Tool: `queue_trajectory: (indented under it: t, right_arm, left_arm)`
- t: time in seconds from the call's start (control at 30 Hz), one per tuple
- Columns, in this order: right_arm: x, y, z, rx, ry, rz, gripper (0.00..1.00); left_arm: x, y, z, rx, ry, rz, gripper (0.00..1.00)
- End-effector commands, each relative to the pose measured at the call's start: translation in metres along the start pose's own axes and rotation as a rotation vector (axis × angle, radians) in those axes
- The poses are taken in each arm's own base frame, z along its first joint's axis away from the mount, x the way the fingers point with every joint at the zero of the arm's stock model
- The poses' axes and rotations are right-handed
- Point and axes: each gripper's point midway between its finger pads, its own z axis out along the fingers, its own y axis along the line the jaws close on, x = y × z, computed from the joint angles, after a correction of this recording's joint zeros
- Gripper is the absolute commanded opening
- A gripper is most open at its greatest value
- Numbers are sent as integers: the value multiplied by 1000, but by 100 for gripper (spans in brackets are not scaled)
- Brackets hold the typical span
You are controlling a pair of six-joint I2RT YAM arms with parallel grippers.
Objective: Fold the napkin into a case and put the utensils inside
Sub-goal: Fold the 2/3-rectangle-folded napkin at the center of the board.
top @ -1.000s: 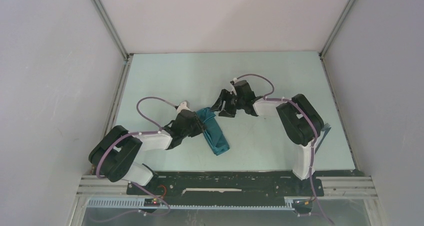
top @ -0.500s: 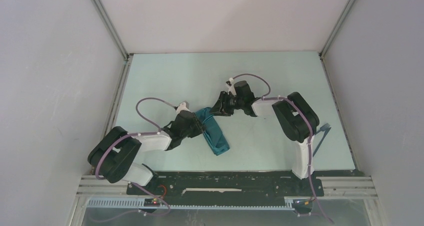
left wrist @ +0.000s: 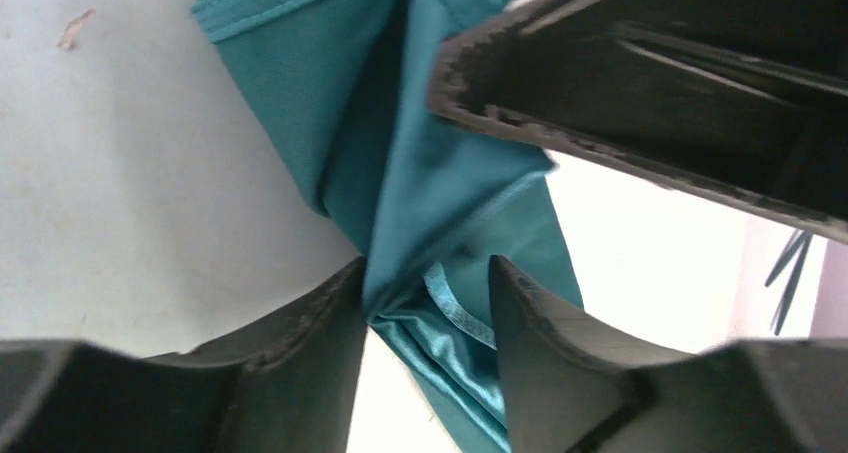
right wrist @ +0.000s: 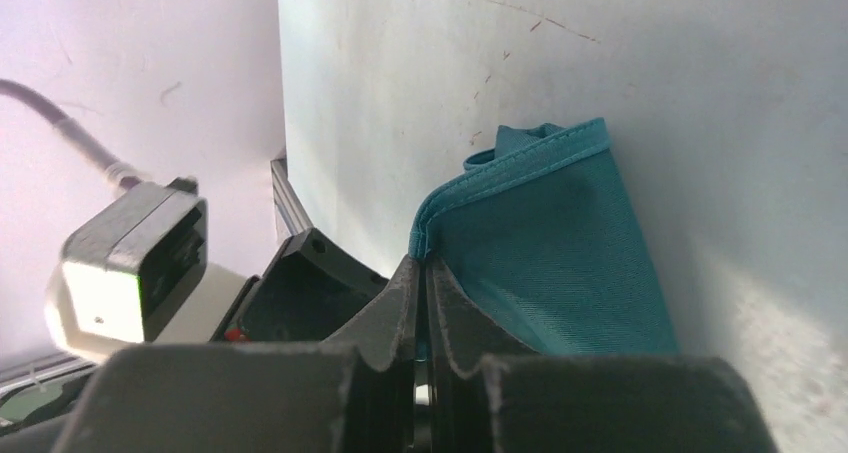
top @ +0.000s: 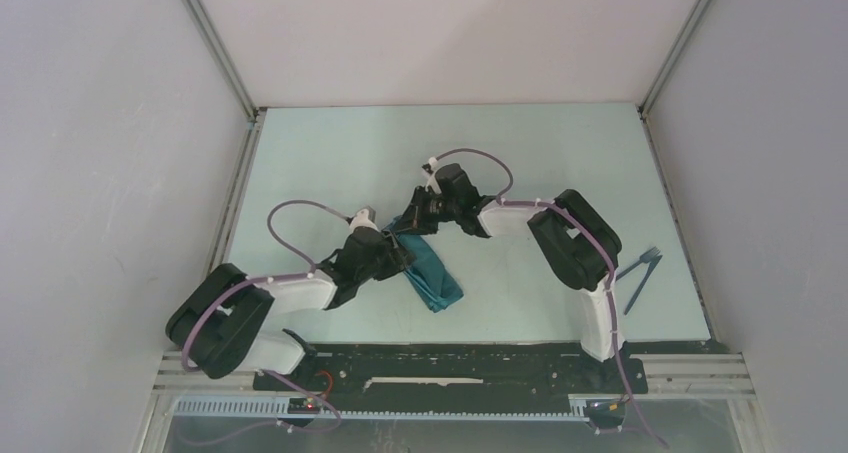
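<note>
The teal napkin (top: 437, 278) lies folded into a narrow strip in the middle of the table. My right gripper (top: 408, 223) is at its far end, shut on the hemmed edge of the napkin (right wrist: 545, 263), and the right gripper (right wrist: 426, 265) shows almost no gap. My left gripper (top: 398, 256) is at the strip's left side. The left gripper (left wrist: 425, 288) stands open, with folds of the napkin (left wrist: 400, 163) between its fingers (left wrist: 300, 343). The utensils (top: 640, 273) lie apart near the right edge, and the utensils (left wrist: 790, 273) also show faintly in the left wrist view.
Grey walls enclose the pale table (top: 330, 163) on three sides. The right arm's elbow (top: 570, 243) hangs between the napkin and the utensils. The right gripper's black body (left wrist: 660, 83) fills the top right of the left wrist view.
My right gripper moved left to the napkin's far end and shut on its edge. My left gripper's jaws widened. The utensils came out from behind the right arm.
</note>
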Motion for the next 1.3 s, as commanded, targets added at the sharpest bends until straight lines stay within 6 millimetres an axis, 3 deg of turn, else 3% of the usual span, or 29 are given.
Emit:
queue_trajectory:
  t: [0.0, 0.17, 0.33, 0.6, 0.77, 0.97, 1.2, 1.27]
  right_arm:
    - [-7, -3, 13, 43, -43, 42, 9]
    - [-12, -7, 14, 32, -47, 25, 11]
    - [-9, -9, 17, -6, -17, 18, 17]
    - [-8, -1, 19, -63, 0, -3, 39]
    - [-7, 1, 18, -85, 16, -17, 46]
    - [-6, 12, 10, -101, 44, -77, 54]
    - [-12, 27, -10, -48, 56, -246, 60]
    - [-15, 23, -16, 14, 53, -306, 60]
  left_arm:
    - [25, 44, -20, -111, 79, 24, 63]
    - [2, 45, -45, -91, 13, -36, 73]
    - [-22, 45, -55, -52, -42, -115, 71]
    - [-38, 8, -33, 125, -7, -146, 71]
    - [-41, 10, -23, 111, -11, -142, 64]
    - [-44, 30, -11, 7, -13, -182, 43]
    - [-48, 37, -2, -12, -10, -189, 39]
    - [-47, 37, 0, -7, -7, -191, 38]
